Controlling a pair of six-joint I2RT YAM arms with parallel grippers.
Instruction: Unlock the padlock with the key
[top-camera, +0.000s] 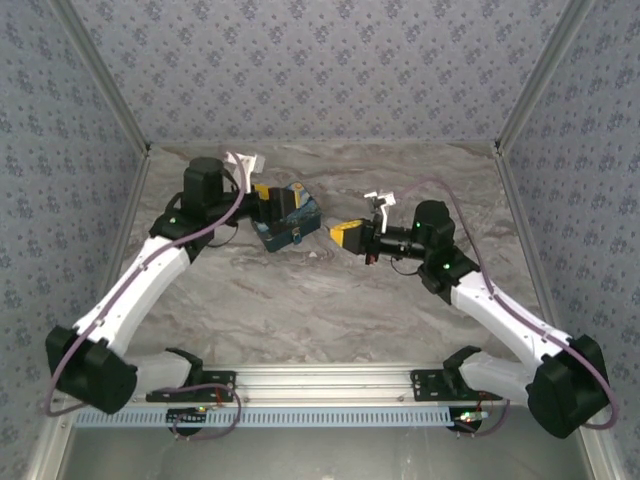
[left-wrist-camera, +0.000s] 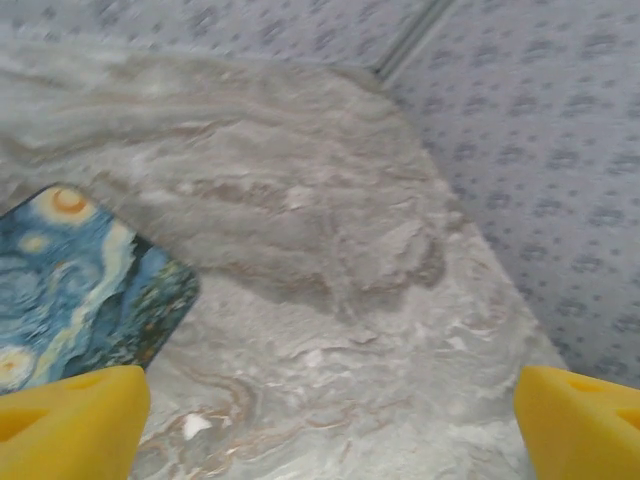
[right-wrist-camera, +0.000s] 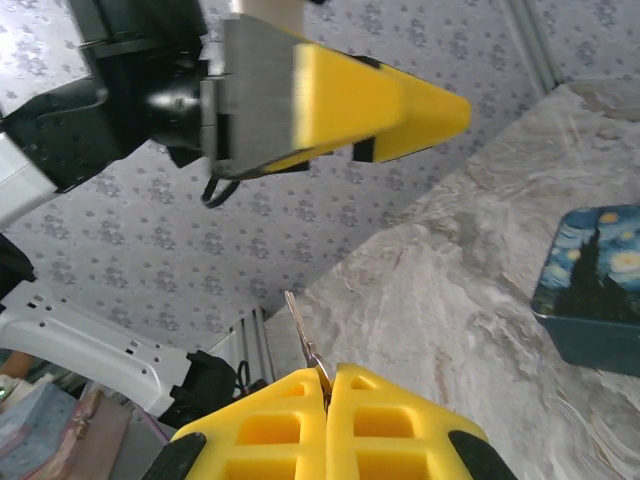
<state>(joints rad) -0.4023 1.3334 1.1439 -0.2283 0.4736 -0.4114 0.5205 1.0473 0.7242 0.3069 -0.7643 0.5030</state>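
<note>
1. From the top camera I saw the left gripper (top-camera: 272, 205) (left-wrist-camera: 330, 425) reached out to the upper middle of the frame. It hung high above the table, covering the upper-left part of a blue box printed with a Starry Night picture (top-camera: 292, 228).
2. In the left wrist view its jaws stood wide apart, one yellow fingertip (left-wrist-camera: 70, 420) in the lower left corner and the other in the lower right. Between them lay nothing but bare marbled tabletop (left-wrist-camera: 330, 250).
3. The box (left-wrist-camera: 80, 290) filled the left edge of that view, just above the left fingertip. The two did not touch.
4. The right gripper (top-camera: 340, 232) (right-wrist-camera: 328, 385) sat just right of the box in the top view, near it but apart, pointing left toward it.
5. In the right wrist view its jaws were pressed together on the key (right-wrist-camera: 300, 325). The thin metal blade stuck out of the seam and leaned toward the upper left.
6. That same view had the box (right-wrist-camera: 595, 285) on the tabletop at the right edge. A yellow finger (right-wrist-camera: 380, 100) of the left gripper ran across the top of the frame, well above the key.
</note>
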